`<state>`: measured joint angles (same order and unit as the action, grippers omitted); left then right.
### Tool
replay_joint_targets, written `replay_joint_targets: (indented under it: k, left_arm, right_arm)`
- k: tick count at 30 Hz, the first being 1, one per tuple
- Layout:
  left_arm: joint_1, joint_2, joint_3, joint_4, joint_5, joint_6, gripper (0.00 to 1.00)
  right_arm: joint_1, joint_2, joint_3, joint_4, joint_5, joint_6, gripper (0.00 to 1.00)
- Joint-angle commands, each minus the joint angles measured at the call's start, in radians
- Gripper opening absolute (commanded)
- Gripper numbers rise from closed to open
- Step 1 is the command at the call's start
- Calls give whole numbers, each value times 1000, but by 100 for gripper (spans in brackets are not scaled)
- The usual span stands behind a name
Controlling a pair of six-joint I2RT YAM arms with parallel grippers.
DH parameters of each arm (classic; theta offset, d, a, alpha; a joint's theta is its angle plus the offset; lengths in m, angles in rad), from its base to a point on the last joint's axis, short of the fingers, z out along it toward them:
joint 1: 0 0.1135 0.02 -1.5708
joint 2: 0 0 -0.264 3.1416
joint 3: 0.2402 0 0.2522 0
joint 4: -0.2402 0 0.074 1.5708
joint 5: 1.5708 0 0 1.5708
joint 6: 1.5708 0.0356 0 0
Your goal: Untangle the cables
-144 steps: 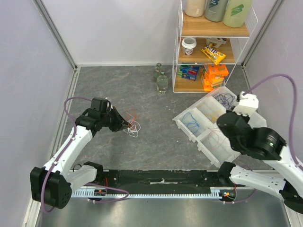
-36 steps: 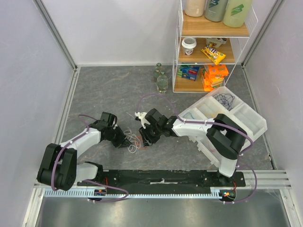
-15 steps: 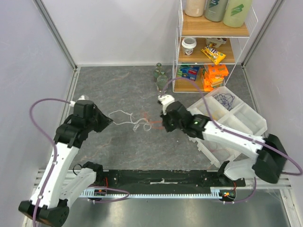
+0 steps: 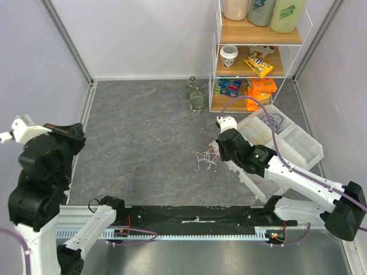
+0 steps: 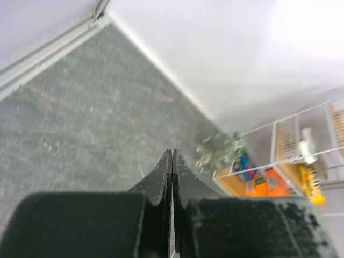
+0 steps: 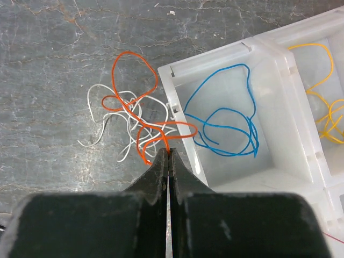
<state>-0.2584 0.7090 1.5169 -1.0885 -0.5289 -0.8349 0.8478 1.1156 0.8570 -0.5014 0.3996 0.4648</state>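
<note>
The cables are a small tangle of orange [image 6: 134, 102] and white [image 6: 107, 115] wire on the grey table, right against the left wall of the white sorting tray [image 6: 177, 115]. My right gripper [image 6: 167, 151] is shut on an end of the orange cable, and one orange loop lies across the tray wall. From above, this tangle [image 4: 203, 160] sits just left of the right gripper [image 4: 212, 153]. My left gripper [image 5: 172, 153] is shut with nothing in it, high above the table's left side, far from the cables.
A blue cable [image 6: 226, 123] and a yellow cable [image 6: 322, 107] lie in separate tray compartments; a dark one [image 4: 272, 120] lies in another. Glass bottles [image 4: 195, 97] stand beside the wire shelf [image 4: 258, 57] at the back right. The raised left arm [image 4: 46, 166] fills the left edge.
The white cable has left my left gripper, and that arm has risen up and back to the left. My right gripper has dragged the tangle right to the tray's edge.
</note>
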Motion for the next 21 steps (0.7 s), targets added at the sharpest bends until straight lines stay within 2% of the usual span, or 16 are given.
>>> replay_joint_targets:
  k: [1, 4, 5, 7, 11, 14, 15, 16, 18, 21]
  left_arm:
    - [4, 21, 88, 73, -44, 109, 2]
    - [4, 26, 16, 123, 145, 120, 2]
    - [4, 33, -29, 130, 227, 115, 5]
    - [4, 52, -107, 142, 379, 66, 21]
    - [4, 98, -288, 220, 685, 17, 36]
    - [2, 96, -401, 376, 906, -1, 43]
    - [4, 89, -421, 433, 956, -3, 48]
    - [4, 81, -444, 485, 1002, -4, 59]
    - [5, 79, -472, 605, 1119, -4, 69]
    - [-18, 107, -472, 693, 1240, 0, 73]
  right_arm:
    - [0, -16, 31, -3, -36, 6, 0]
    - [0, 0, 79, 24, -174, -12, 0]
    - [0, 9, 106, 29, -229, -15, 0]
    - [0, 35, 172, 24, -313, -11, 0]
    - [0, 88, 290, 58, -476, 2, 0]
    - [2, 131, 396, 43, -616, -2, 0]
    - [2, 138, 424, 41, -642, 1, 0]
    - [4, 145, 453, 40, -663, 6, 0]
    - [4, 161, 508, 34, -696, 11, 0]
    - [4, 191, 594, 8, -731, 23, 0]
